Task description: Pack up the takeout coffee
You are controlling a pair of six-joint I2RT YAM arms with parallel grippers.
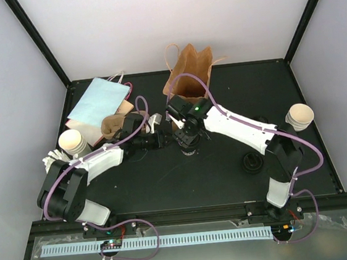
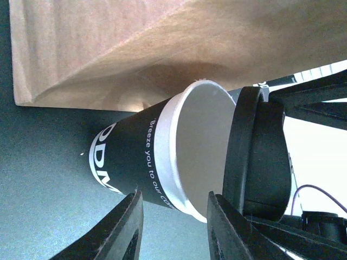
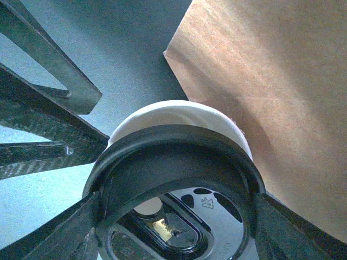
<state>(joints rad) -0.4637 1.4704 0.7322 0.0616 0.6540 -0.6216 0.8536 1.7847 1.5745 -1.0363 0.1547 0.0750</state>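
Counts by kind.
One printed paper cup (image 2: 135, 157) sits beyond the fingers of the left gripper (image 2: 173, 197). Two cup stacks: the left stack (image 1: 72, 142) left of that gripper, the right stack (image 1: 299, 117) right of the right gripper (image 3: 178, 195). Two black lids: the held lid (image 3: 173, 141) in the right gripper, the loose lid (image 1: 251, 162) to its right. Two bags: a brown paper bag (image 1: 189, 72) beyond both grippers, a pale-blue bag (image 1: 99, 99) beyond and left of the left one.
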